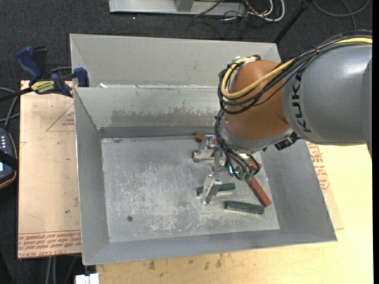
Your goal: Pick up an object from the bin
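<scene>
My gripper hangs low over the bin floor, right of the middle. Its two metal fingers stand apart, one fingertip toward the back and the other toward the front, so it is open with bare floor between them. A short dark green block lies right beside the front finger. A longer dark green bar lies flat just in front of that. A red bar lies slanted to the right, its upper end hidden under the wrist. A small red piece sits behind the back finger.
The arm with its orange cover and yellow cables reaches in from the right and hides the bin's right back corner. The left half of the bin floor is bare scratched metal. Sloping walls close in all round.
</scene>
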Robot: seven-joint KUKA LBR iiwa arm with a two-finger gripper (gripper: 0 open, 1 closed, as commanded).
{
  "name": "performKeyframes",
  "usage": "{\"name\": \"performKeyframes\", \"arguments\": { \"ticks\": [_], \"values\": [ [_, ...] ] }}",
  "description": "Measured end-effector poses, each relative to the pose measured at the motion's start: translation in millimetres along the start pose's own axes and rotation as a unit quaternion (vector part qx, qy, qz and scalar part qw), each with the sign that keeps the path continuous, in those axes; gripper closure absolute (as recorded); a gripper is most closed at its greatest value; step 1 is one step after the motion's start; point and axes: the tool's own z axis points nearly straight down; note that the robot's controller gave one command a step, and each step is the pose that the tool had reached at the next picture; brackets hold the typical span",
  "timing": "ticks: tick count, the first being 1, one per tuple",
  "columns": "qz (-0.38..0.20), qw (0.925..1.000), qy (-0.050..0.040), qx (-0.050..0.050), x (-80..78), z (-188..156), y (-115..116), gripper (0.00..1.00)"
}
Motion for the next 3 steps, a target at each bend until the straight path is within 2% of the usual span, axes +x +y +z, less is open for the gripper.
{"name": "performKeyframes", "arguments": {
  "ticks": [1, 2, 3],
  "values": [
    [0.001, 1.0, -0.0036, 0.0, -1.8, -4, 0, 0.0],
    [-0.022, 0.9997, -0.0097, 0.0, 23.3, 82, -59, 1.0],
    [-0.022, 0.9997, -0.0098, 0.0, 23.3, 82, -59, 1.0]
  ]
}}
